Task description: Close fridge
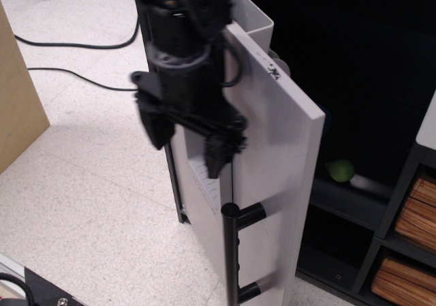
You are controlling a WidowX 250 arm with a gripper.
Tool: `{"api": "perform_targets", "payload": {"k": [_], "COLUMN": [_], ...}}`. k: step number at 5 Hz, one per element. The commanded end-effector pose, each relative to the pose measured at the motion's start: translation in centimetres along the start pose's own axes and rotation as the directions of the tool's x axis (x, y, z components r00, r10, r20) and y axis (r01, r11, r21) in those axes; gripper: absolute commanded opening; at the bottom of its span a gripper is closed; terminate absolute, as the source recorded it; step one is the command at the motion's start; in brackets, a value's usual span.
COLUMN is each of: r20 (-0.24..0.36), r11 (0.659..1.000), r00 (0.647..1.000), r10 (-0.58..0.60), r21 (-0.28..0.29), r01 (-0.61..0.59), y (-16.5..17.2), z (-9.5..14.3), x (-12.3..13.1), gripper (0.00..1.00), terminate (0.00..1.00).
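The fridge door (272, 135) is light grey and stands wide open, its outer face turned to the left. Its black bar handle (232, 255) is at the bottom centre. The recessed dispenser panel (203, 180) is mostly hidden behind my gripper. A grey inner bin (249, 16) shows at the door's top. The black fridge interior (371, 74) lies behind on the right. My black gripper (185, 146) hangs in front of the door's outer face, just above the handle. Its fingers (218, 157) are apart and hold nothing. I cannot tell if it touches the door.
A green round object (340, 170) lies on a shelf inside the fridge. A grey shelving unit with tan boxes (409, 224) stands at the right. Black cables (75, 46) run over the speckled floor. A tan panel (17, 108) stands at the left edge.
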State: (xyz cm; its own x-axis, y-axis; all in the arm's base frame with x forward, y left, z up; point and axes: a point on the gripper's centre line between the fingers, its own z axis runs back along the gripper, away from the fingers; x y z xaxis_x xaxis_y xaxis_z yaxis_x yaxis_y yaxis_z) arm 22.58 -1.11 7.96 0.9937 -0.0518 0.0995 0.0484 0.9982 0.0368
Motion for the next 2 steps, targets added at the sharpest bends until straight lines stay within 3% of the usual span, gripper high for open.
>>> {"api": "perform_targets", "payload": {"k": [1,2], "r20": [0.033,0.069], "r11": [1.0,1.0], "r00": [0.999,0.997], "r10": [0.016,0.03], "r21": [-0.008,-0.008], "r01": [-0.016,-0.03], "y": [-2.5,-3.3], "z": [0.7,0.7], "x": [4.9,7.0], "gripper": [1.0,1.0], "terminate": [0.0,0.0]}}
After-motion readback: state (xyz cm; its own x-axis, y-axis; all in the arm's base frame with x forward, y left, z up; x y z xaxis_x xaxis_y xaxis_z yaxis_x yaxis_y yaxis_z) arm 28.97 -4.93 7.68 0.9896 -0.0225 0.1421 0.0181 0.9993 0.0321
